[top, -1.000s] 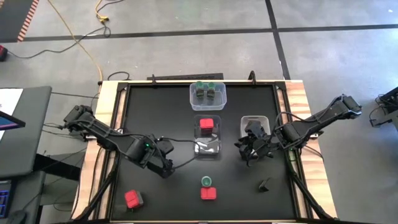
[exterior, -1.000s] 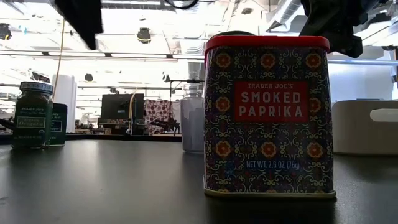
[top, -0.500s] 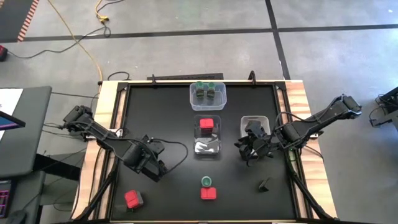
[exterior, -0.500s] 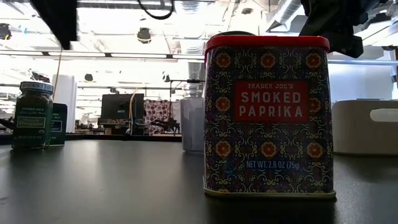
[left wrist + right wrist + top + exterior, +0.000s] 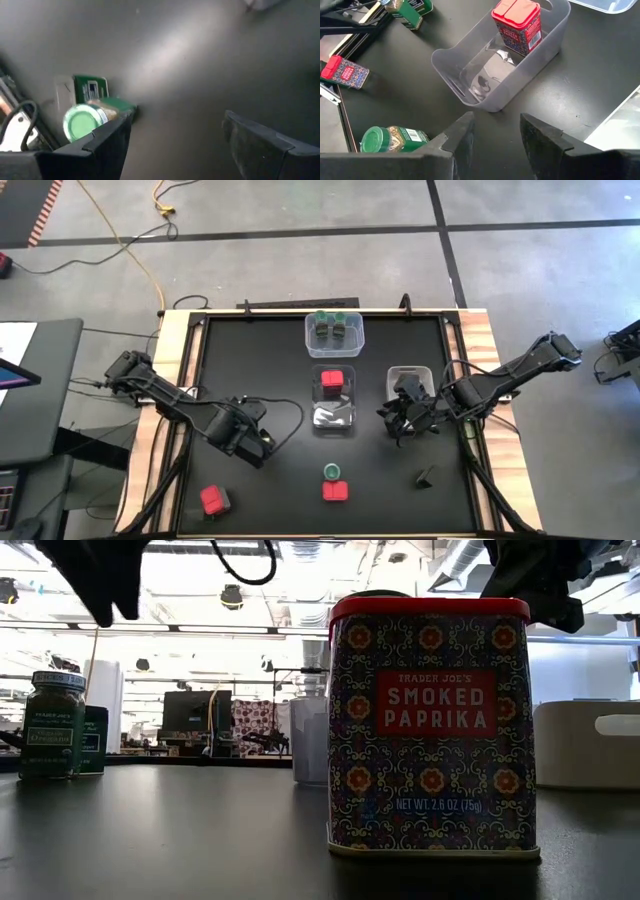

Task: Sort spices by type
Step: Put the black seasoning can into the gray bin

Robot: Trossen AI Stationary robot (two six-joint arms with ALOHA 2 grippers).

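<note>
My left gripper [image 5: 255, 450] [image 5: 175, 125] is open and hovers over the table's left-centre. A green-lidded jar [image 5: 82, 121] shows just beyond one of its fingers. My right gripper [image 5: 400, 423] [image 5: 497, 127] is open too, above the table beside the middle clear tub [image 5: 470, 95], which holds a red tin [image 5: 516, 25]. On the table near the front stand a green-lidded jar [image 5: 332, 471], a red paprika tin [image 5: 336, 491] [image 5: 430, 725], another red tin [image 5: 215, 500] and a dark block [image 5: 425, 476]. Green-lidded jars [image 5: 334, 328] sit in the far tub.
A pale tub [image 5: 410, 377] sits under the right arm, on the right of the table. Cables trail from the left arm across the table's left side. The black tabletop [image 5: 280, 360] has bare room left of the tubs and along the near right corner.
My left gripper has shifted a little toward the table's left edge and turned somewhat. It stays open and touches nothing. The right arm and all containers have kept still.
</note>
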